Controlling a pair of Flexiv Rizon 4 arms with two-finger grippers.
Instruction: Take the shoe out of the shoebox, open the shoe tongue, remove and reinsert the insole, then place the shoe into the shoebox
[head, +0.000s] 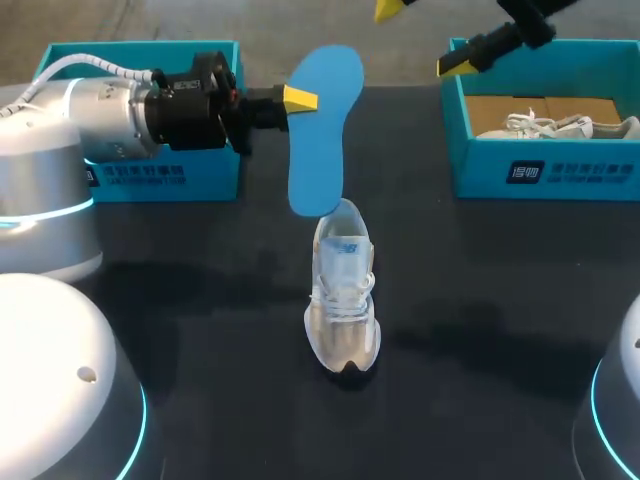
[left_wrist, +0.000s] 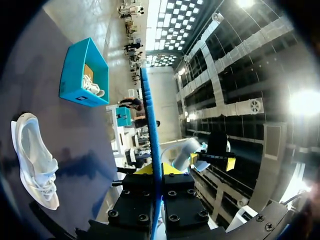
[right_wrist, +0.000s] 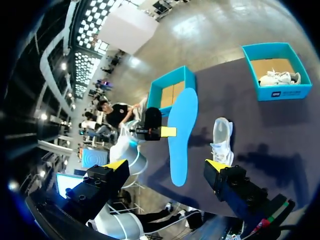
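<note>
Gripping a blue insole (head: 322, 130) with the left end effector (head: 300, 98), fingers clenched on its edge from both sides; edge-on in the left wrist view, a thin blue strip between the fingers. Held flat in the air, well above the white shoe (head: 343, 300). Below it, on the dark counter (head: 200, 330), standing upright with toe toward the robot, well apart from both teal boxes: left shoebox (head: 160, 175) behind the left arm, right shoebox (head: 600, 170) with a second shoe (head: 560, 126) lying inside. Up in the air near the right shoebox, right end effector (head: 420, 38) released, yellow tips well apart
</note>
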